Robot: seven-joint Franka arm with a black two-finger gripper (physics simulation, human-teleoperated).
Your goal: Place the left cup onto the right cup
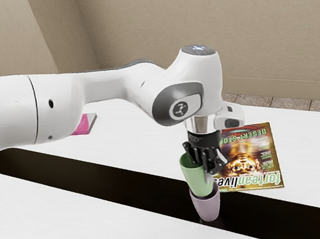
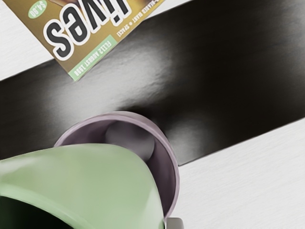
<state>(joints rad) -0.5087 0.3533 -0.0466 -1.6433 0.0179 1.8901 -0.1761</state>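
Note:
A green cup (image 1: 194,174) sits tilted with its base inside the mauve cup (image 1: 207,203), which stands upright on the black strip of the table. My gripper (image 1: 211,163) is at the green cup's rim, one finger inside and one outside, shut on its wall. In the wrist view the green cup (image 2: 81,186) lies large and close under my hand, overlapping the mauve cup (image 2: 157,152), whose inner floor still shows.
A magazine (image 1: 249,158) lies flat on the white tabletop just behind the cups, its corner (image 2: 86,33) close to them. A pink and white block (image 1: 85,124) rests farther back toward the exterior view's left. The black strip (image 1: 97,178) runs across the table.

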